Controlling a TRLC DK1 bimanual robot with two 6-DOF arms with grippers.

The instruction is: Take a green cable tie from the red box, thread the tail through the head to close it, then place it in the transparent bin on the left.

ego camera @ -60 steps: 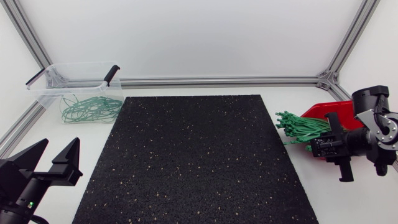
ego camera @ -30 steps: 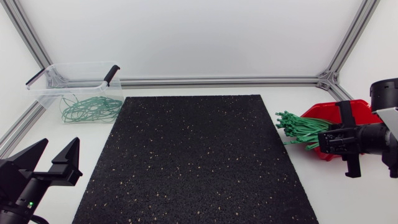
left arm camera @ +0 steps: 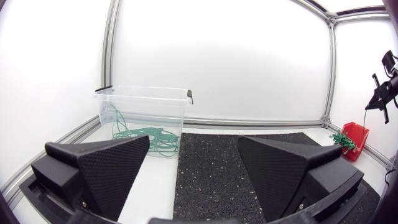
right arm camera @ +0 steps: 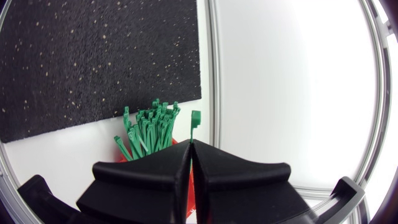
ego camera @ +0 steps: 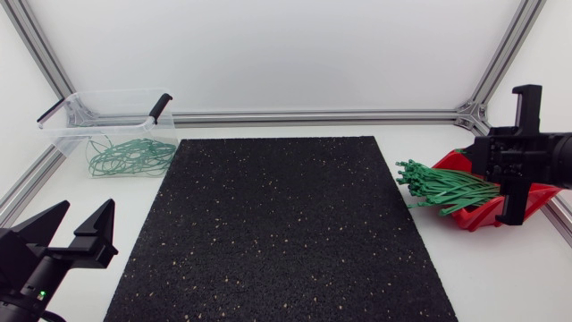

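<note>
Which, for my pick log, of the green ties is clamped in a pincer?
The single cable tie standing beside the bundle, clamped in the shut right pincer.

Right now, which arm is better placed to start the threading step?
Right. The right hand is shut on one green tie, its head poking out ahead, above the red box. The left hand is open and empty by the mat's near left corner.

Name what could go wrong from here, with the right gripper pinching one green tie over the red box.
The right gripper holds the tie with only its head end showing past the fingertips; it may slip or twist.
The loose bundle overhangs the red box, so neighbours might get dragged out.
The left gripper sits open far across the mat; the handover could miss.
</note>
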